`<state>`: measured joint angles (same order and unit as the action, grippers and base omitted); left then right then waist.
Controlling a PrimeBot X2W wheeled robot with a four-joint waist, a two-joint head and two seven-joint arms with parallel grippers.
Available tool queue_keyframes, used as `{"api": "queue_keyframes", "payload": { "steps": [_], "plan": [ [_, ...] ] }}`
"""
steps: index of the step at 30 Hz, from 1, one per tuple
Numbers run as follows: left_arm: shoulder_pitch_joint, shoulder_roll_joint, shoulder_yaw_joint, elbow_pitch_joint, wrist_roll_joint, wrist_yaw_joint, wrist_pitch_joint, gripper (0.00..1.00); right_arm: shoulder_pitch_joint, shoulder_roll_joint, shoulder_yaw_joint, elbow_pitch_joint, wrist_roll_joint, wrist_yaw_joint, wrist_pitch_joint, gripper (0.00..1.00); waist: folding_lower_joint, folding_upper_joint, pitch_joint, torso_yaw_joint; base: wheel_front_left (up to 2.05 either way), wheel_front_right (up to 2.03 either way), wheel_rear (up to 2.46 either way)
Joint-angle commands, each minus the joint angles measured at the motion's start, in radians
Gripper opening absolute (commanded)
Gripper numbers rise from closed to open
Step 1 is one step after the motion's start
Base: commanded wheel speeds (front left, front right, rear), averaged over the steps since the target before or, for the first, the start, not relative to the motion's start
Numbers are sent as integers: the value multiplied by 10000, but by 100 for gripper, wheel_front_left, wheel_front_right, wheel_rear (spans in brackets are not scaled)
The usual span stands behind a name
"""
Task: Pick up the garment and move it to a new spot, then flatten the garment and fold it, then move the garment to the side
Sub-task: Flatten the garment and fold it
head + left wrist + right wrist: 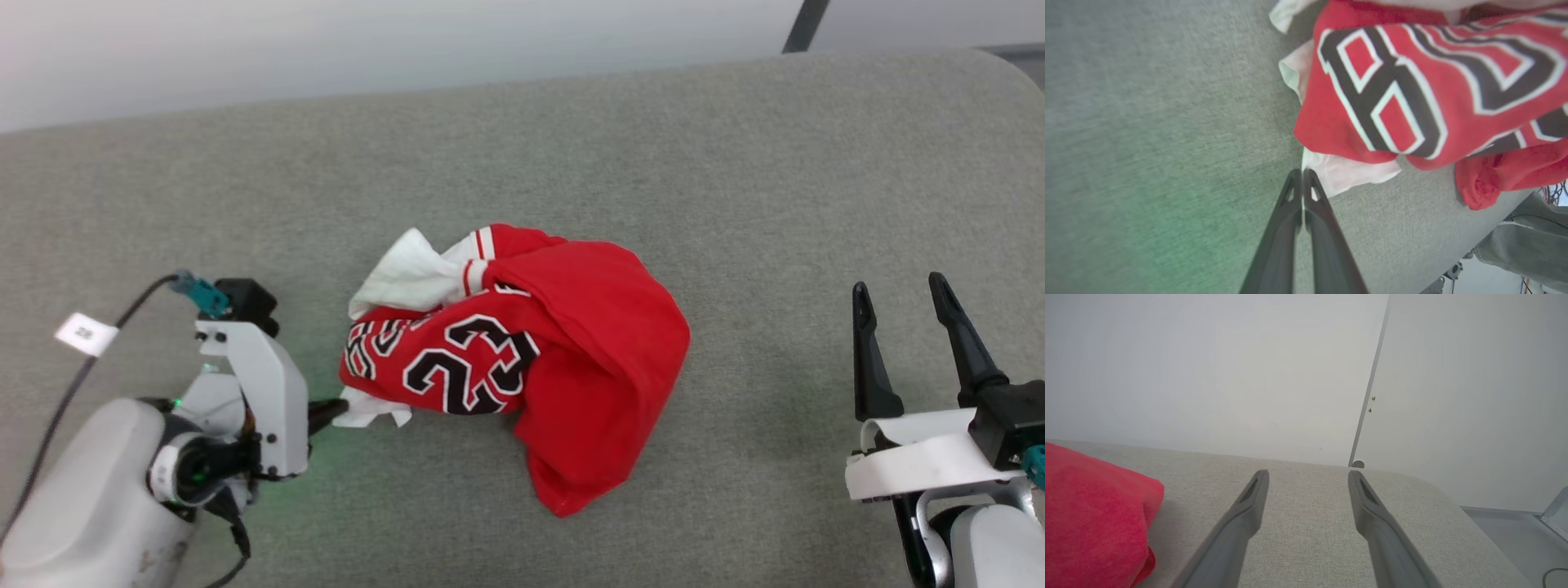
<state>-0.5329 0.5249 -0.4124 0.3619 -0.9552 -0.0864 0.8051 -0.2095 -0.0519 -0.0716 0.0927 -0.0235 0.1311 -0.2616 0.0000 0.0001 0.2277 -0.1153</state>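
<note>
One crumpled red sports jersey (pixel 588 351), white inside with black-and-white numerals, lies at the middle of the grey fabric cushion (pixel 735 163). At its 8 o'clock the left gripper (pixel 1302 175) has its jaws pressed together, pinching the jersey's white hem. At 4 o'clock, well apart, the right gripper (pixel 1308 474) holds its jaws spread above bare cushion

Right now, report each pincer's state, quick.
Left pincer: closed, pinching the white inner edge of the crumpled red sports jersey.
Right pincer: open, holding nothing.
</note>
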Motion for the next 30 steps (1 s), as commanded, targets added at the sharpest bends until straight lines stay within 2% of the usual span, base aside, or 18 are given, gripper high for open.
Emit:
{"api": "queue_keyframes", "payload": {
  "steps": [1,5,15,22,29,30],
  "plan": [
    [106,129,71,-109,-5,66,30,0,192,24,-22,11,-80,-6,-46,100,0,-1,-172,177,0,0,0],
    [345,477,254,-665,-25,286,35,0,215,22,-56,57,-70,-6,-46,100,0,-1,-393,402,0,0,0],
    [1271,1828,966,-2004,64,805,-53,0,386,21,-120,154,-87,-6,-46,100,0,-1,-784,828,0,0,0],
    [1865,2763,1403,-1987,508,1059,-461,0,476,23,-45,207,-25,-7,-46,100,0,-1,-916,913,0,0,0],
    [2319,2536,1498,-1367,334,1027,-944,0,524,23,-21,270,24,-7,-42,100,0,-1,-1001,902,0,0,0],
    [2350,2453,1478,-1280,323,1010,-1019,15,541,23,0,280,23,-7,-35,100,0,-1,-1022,902,0,0,0]
  ]
}}
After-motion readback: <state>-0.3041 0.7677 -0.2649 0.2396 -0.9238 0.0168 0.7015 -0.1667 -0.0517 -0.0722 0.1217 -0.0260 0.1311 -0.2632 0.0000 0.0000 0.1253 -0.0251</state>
